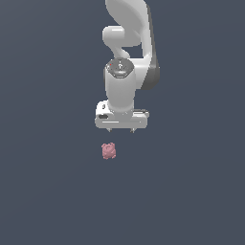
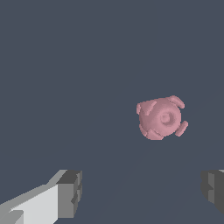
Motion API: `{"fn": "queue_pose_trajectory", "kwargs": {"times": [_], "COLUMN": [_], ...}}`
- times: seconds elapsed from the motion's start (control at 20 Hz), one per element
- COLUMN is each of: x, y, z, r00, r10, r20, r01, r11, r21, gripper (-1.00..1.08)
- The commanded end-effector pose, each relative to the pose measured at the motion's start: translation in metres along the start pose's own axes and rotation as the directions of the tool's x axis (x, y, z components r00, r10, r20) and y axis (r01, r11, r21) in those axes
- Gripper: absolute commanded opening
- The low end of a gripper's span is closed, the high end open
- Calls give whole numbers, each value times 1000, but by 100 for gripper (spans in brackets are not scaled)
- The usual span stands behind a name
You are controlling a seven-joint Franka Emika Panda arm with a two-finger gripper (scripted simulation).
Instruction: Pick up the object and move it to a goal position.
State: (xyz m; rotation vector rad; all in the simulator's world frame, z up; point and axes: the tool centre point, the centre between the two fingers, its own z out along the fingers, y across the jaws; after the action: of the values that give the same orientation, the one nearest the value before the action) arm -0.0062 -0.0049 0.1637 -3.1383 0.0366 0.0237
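White gripper [image 1: 121, 129] hangs from the arm [image 1: 129, 43] with its two short fingertips pointing down and spread wide, released and holding nothing; in the wrist view the two grey finger pads [image 2: 70, 192] stand far apart with bare surface between them. Nearest to it in the exterior view is the object [image 1: 109, 150], a small pink lumpy ball with little knobs sticking out, sitting at about seven o'clock from the gripper, near it but clearly apart and touching nothing of it. Seen from the wrist, the object [image 2: 161, 118] shows a round dimple on its face and stubby knobs around its edge, and it lies outside the gap between the pads, closer to the darker pad of the two. Beyond both, the dark blue-grey floor [image 1: 48, 191] spreads flat and plain in every direction, and the arm rises toward twelve o'clock out of the exterior view
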Motion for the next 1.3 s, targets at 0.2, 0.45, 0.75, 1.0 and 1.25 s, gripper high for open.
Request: {"fn": "queue_pose_trajectory", "kwargs": {"times": [0.2,0.45,0.75,1.0,1.25], "x": [2,6,6,9,17], "y": [-2,-6,-6,-1,13], "z": [-5,-17,-17,-10,8], "r00": [1000,999,999,998,996], "r10": [-14,-49,-47,-61,-93], "r20": [-4,-15,-15,-15,-15], "r01": [14,49,47,61,93], "r11": [1000,999,999,998,996], "r21": [0,-2,-2,-3,-4], "gripper": [100,100,100,100,100]}}
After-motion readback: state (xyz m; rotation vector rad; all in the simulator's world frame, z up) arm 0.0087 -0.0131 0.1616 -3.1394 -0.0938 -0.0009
